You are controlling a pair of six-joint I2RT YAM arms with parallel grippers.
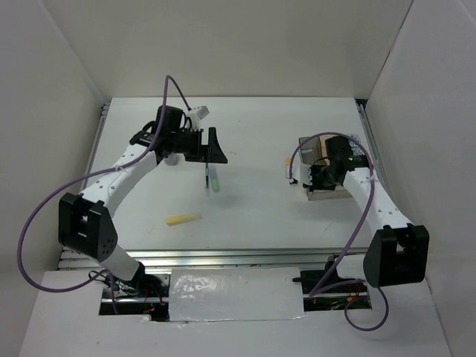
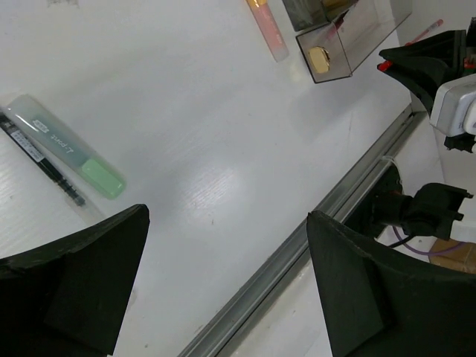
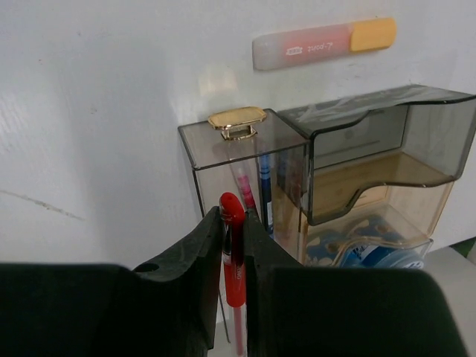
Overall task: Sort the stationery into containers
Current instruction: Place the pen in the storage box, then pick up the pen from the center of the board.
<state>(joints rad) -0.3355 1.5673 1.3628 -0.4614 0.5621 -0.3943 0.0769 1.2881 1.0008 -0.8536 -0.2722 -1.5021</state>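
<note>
Right wrist: right claw pinches red pen, its lower end cut off

The see-through brownish plastic box is smooth and shiny, with a bright gold metal clasp. The red plastic pen is glossy. The black fingers of the right gripper look dull. The smooth white table gleams a little. The green plastic highlighter looks cloudy.

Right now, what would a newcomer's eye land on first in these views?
The right gripper, shut on a thin red pen, poised at the smoky-brown clear plastic box on the table's right. Next, the open left gripper hovering near a stubby green highlighter lying alongside a black pen.
</note>
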